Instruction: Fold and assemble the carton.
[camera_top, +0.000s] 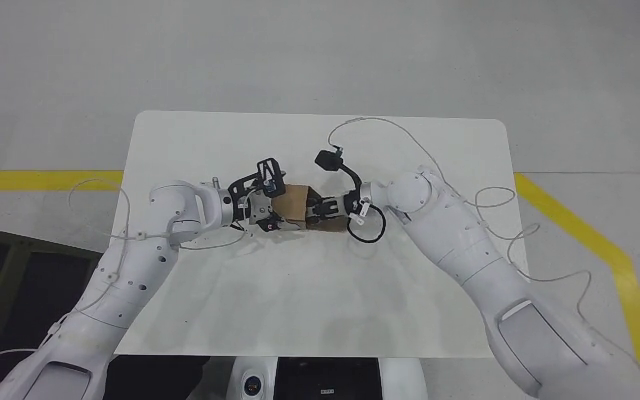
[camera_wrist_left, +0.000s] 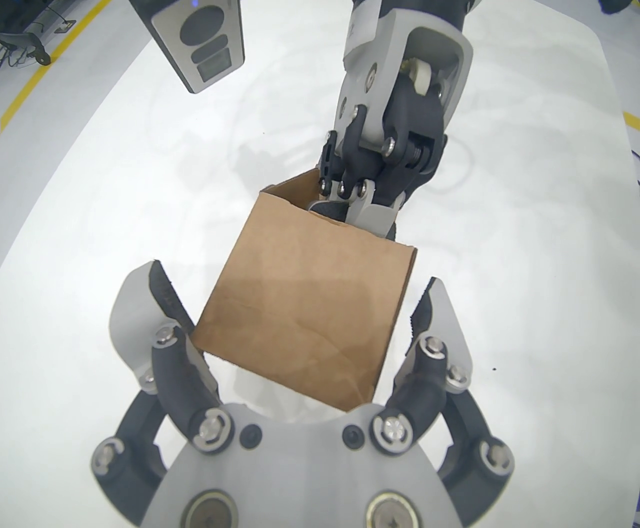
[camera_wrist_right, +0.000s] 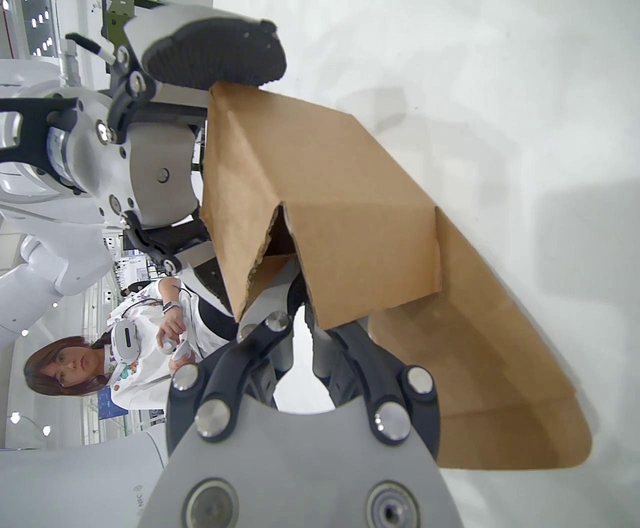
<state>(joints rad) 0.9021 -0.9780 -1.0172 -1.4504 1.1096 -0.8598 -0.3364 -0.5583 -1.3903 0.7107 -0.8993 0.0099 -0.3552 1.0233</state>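
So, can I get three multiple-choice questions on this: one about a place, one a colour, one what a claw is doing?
1. Where is the carton? A: on the floor. B: middle of the table, between left gripper and right gripper. C: at a corner.
2. Its colour? A: brown. B: white. C: blue.
3. The right gripper is? A: wide open, far off. B: holding a pen. C: shut on the carton's edge.
Key: B, grippers flank it; A, plain brown card; C, it pinches the carton's wall.
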